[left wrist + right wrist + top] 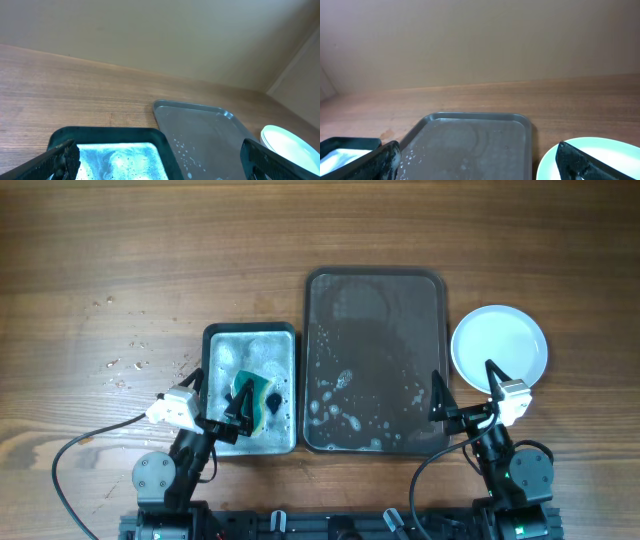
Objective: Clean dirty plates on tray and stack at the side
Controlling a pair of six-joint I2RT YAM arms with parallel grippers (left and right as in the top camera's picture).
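Observation:
The grey tray [375, 300] lies at the table's middle, wet with foam spots and with no plate on it; it also shows in the left wrist view [210, 130] and the right wrist view [470, 140]. White plates [499, 345] sit stacked right of the tray, also seen in the left wrist view [292, 145] and the right wrist view [600, 155]. My left gripper [222, 405] is open and empty over the near end of the soapy tub [250, 340]. My right gripper [465, 395] is open and empty between the tray and the plates.
The dark tub of foamy water [115, 155] holds a green and yellow sponge [255, 395]. Water drops lie scattered on the wood left of the tub.

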